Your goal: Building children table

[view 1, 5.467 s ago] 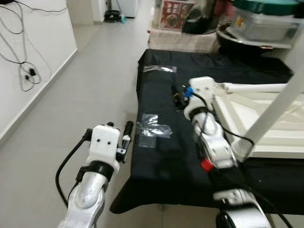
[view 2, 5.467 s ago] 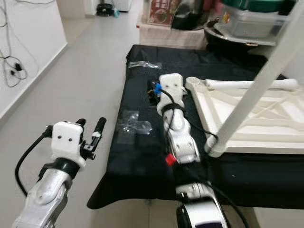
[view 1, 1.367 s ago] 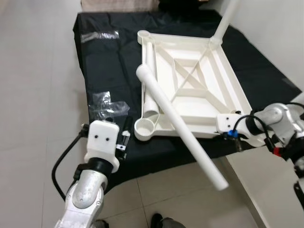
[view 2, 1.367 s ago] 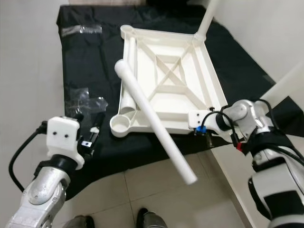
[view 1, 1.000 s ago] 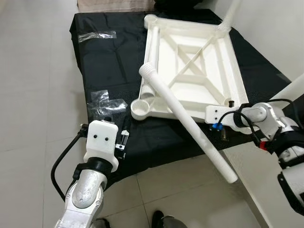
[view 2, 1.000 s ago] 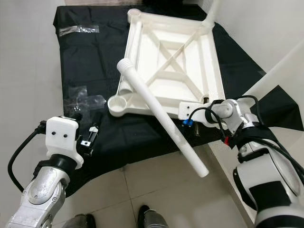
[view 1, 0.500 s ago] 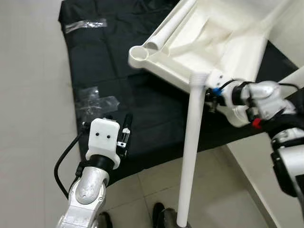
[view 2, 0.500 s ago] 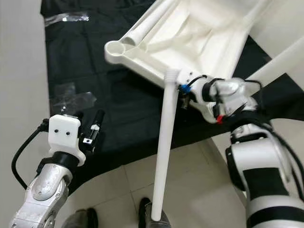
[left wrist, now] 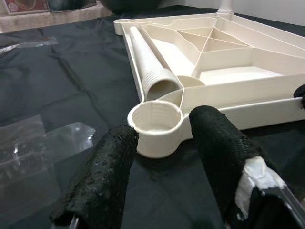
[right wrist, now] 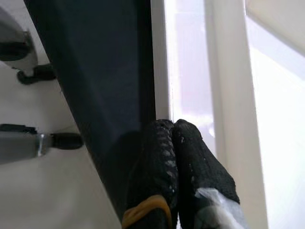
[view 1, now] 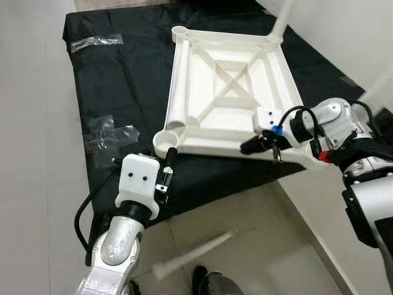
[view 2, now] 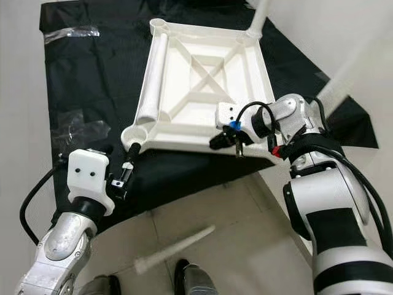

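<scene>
- While the white tabletop [view 1: 230, 92] lies upside down on the black-clothed surface [view 1: 123, 86], the step in hand looks like fitting legs into its corner sockets.
- One leg stands up from the tabletop's far corner [view 1: 279, 24], and a loose leg [view 1: 178, 92] lies inside the frame along one edge, its threaded end beside the near socket [left wrist: 156, 125].
- Another leg [view 1: 193, 253], blurred, is on the floor below the tabletop's near edge, close to a person's shoe [view 1: 215, 286].
- At the near socket, the left claw [left wrist: 159, 143] is spread open, one finger [left wrist: 109, 162] on each side of the ring and not gripping it.
- At the tabletop's near edge, by the opposite near corner, the right claw [view 2: 222, 140] has its fingers [right wrist: 162, 157] pressed together with nothing between them.
- Clear tape strips are stuck on the cloth beside the tabletop.
- Next, I judge, a leg must be picked up, either the one inside the frame or the one on the floor.
- That calls for holding it upright over the near socket and turning its threads in, with the tabletop held steady.
</scene>
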Robot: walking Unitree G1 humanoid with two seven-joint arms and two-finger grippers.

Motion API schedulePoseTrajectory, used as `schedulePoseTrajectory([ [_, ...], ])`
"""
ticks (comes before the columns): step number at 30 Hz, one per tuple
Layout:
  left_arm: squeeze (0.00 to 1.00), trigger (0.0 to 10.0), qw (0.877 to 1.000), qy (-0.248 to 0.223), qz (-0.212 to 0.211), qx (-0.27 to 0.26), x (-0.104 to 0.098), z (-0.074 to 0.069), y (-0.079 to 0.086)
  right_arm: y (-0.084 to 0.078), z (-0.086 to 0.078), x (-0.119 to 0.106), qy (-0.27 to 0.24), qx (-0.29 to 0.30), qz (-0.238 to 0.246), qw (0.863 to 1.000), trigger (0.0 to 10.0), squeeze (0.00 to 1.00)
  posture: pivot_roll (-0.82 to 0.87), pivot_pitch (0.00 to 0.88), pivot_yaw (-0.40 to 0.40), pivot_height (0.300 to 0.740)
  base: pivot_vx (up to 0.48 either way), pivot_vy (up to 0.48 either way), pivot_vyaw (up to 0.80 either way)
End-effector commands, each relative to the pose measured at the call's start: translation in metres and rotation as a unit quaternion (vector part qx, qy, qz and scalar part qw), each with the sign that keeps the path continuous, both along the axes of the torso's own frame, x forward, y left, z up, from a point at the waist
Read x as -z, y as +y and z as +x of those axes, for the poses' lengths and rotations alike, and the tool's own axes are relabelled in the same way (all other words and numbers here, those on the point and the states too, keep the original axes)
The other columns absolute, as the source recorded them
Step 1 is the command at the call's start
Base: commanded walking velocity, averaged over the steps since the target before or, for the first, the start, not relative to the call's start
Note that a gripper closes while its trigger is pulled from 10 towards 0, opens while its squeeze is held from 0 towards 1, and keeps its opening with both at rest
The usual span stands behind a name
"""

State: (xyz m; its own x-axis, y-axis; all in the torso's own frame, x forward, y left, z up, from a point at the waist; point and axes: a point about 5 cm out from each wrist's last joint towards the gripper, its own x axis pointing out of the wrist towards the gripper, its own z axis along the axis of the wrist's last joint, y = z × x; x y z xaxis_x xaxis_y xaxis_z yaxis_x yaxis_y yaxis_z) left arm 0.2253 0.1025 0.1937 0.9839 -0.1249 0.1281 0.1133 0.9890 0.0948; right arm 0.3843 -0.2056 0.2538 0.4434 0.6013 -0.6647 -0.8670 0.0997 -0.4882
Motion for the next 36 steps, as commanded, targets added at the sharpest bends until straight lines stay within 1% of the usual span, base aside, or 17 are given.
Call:
schedulePoseTrajectory([
  [1,0.0,10.0,1.0,0.006,0.003,-0.001,0.004,-0.001,-0.001,0.006,-0.001,-0.016,-0.023,-0.034,0.021,0.999,10.0,0.0,0.02,0.201,-0.109,0.74,0.0,0.0,0.0],
  [7,0.0,10.0,1.0,0.006,0.005,-0.002,0.005,-0.001,0.0,0.004,-0.007,-0.017,-0.011,-0.08,0.003,0.997,10.0,0.0,0.02,0.202,-0.104,0.74,0.0,0.0,0.0],
  [10,0.0,10.0,1.0,0.007,0.005,0.0,0.006,0.0,-0.001,0.0,-0.01,-0.012,0.008,-0.087,-0.004,0.996,10.0,0.0,0.03,0.201,-0.104,0.74,0.0,0.0,0.0],
  [15,0.0,10.0,1.0,0.007,0.006,0.001,0.006,0.0,-0.001,-0.001,-0.011,-0.009,0.013,-0.088,0.002,0.996,10.0,0.0,0.02,0.201,-0.104,0.74,0.0,0.0,0.0],
  [16,0.0,10.0,1.0,0.007,0.007,0.001,0.006,0.0,-0.001,0.001,-0.009,-0.009,0.002,-0.083,0.007,0.996,10.0,0.39,0.02,0.202,-0.102,0.74,0.0,0.0,0.0],
  [19,0.0,10.0,1.0,0.007,0.007,0.0,0.006,0.0,-0.001,0.002,-0.008,-0.01,-0.006,-0.08,0.01,0.997,10.0,0.39,0.02,0.202,-0.102,0.74,0.0,0.0,0.0],
  [20,0.0,10.0,1.0,0.006,0.007,0.0,0.005,0.0,-0.001,0.005,-0.007,-0.013,-0.023,-0.078,0.017,0.997,10.0,1.0,0.03,0.2,-0.102,0.74,0.0,0.0,0.0],
  [26,0.0,10.0,1.0,0.007,0.008,-0.002,0.006,0.001,0.001,0.005,-0.006,-0.021,-0.036,-0.076,0.034,0.996,10.0,1.0,0.03,0.196,-0.104,0.74,0.0,0.0,0.0],
  [27,0.0,10.0,1.0,0.007,0.008,-0.002,0.007,0.001,0.001,0.002,-0.009,-0.027,-0.017,-0.087,0.04,0.995,10.0,0.0,0.03,0.195,-0.107,0.74,0.0,0.0,0.0],
  [28,0.0,10.0,1.0,0.006,0.009,-0.003,0.007,0.002,0.001,-0.001,-0.011,-0.036,0.007,-0.093,0.063,0.994,10.0,0.0,0.03,0.19,-0.11,0.74,0.0,0.0,0.0],
  [30,0.0,10.0,1.0,0.006,0.009,-0.003,0.007,0.002,0.001,-0.001,-0.011,-0.036,0.007,-0.093,0.063,0.994,10.0,0.0,0.03,0.19,-0.11,0.74,0.0,0.0,0.0],
  [31,0.0,10.0,1.0,0.007,0.008,-0.003,0.007,0.002,0.001,-0.001,-0.011,-0.05,0.021,-0.092,0.112,0.989,10.0,0.0,0.03,0.19,-0.109,0.74,0.0,0.0,0.0],
  [32,0.0,10.0,1.0,0.009,0.008,-0.003,0.008,0.002,0.001,0.005,-0.007,-0.066,0.004,-0.066,0.175,0.982,10.0,0.0,0.03,0.188,-0.109,0.74,0.0,0.0,0.0],
  [33,0.0,10.0,1.0,0.009,0.008,-0.003,0.008,0.002,0.001,0.005,-0.007,-0.066,0.004,-0.066,0.175,0.982,10.0,0.0,0.03,0.188,-0.109,0.74,0.0,0.0,0.0],
  [34,0.0,10.0,1.0,0.013,0.006,0.001,0.009,0.001,0.001,0.01,0.0,-0.075,-0.022,-0.022,0.217,0.976,10.0,0.0,0.03,0.188,-0.109,0.74,0.0,0.0,0.0],
  [35,0.0,10.0,1.0,0.013,0.006,0.001,0.009,0.001,0.001,0.01,0.0,-0.075,-0.022,-0.022,0.217,0.976,10.0,0.0,0.03,0.188,-0.109,0.74,0.0,0.0,0.0],
  [36,0.0,10.0,1.0,0.015,0.006,0.007,0.009,0.001,0.0,0.015,0.008,-0.078,-0.056,0.028,0.239,0.969,10.0,0.0,0.03,0.184,-0.103,0.74,0.0,0.0,0.0],
])
